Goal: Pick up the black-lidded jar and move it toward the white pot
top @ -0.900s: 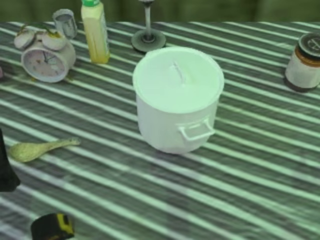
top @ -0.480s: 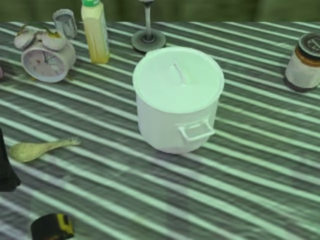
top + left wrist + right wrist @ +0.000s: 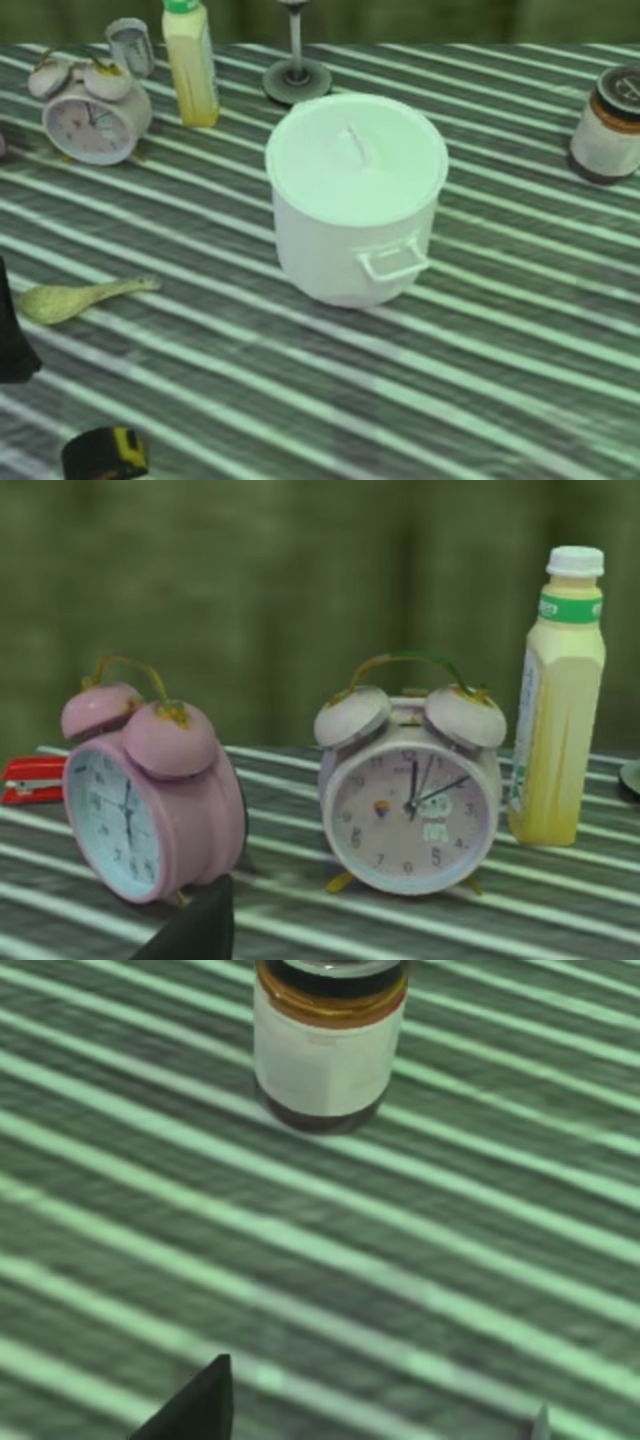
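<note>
Top view: black-lidded jar (image 3: 609,124) stands upright at the table's right edge, about 2 o'clock from the white pot (image 3: 357,198) and well apart from it. Pot sits mid-table, lid on. Neither gripper shows here; only a dark piece of my left arm at the left edge, about 8 o'clock from the pot.

Left wrist view: two alarm clocks (image 3: 408,805) and a yellow bottle (image 3: 558,698) with a green neck band. Clock numerals read 1 to 12; no brand legible on bottle. One dark fingertip of the left gripper at the frame edge; open or closed, cannot tell. Arm looks parked.

Right wrist view: jar ahead of the right gripper (image 3: 375,1415), untouched, standing on the striped cloth. Fingers (image 3: 195,1410) spread wide, nothing between them. White label is blank, no writing.

Handling judgement: rigid, probably glass, smooth and somewhat slippery, light to moderate. I would take it across the label body below the orange-brown band, not by the lid.
</note>
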Motion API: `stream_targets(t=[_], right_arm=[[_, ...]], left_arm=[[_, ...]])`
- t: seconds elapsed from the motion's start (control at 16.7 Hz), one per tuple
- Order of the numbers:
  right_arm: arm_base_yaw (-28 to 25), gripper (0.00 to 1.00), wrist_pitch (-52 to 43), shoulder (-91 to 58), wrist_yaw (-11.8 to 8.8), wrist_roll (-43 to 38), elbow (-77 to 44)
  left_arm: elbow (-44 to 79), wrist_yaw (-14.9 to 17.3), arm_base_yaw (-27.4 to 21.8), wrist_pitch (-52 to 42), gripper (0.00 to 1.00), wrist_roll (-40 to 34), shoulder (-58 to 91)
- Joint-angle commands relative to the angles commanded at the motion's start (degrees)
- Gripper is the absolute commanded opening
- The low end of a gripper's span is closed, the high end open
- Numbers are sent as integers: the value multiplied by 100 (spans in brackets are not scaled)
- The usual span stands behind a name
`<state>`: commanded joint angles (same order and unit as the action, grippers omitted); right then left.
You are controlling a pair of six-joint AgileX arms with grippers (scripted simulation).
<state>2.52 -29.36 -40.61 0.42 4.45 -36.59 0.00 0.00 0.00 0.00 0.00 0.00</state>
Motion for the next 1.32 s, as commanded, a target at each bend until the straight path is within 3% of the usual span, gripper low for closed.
stream_targets(t=[0.84,1.32], right_arm=[[71,100,-3593,-7490,-268,1215,-8645],[-70,100,-5063,-10601,-436,1806,-11351]], left_arm=[[0,0,0,0,100,0,0],[0,0,0,0,100,0,0]])
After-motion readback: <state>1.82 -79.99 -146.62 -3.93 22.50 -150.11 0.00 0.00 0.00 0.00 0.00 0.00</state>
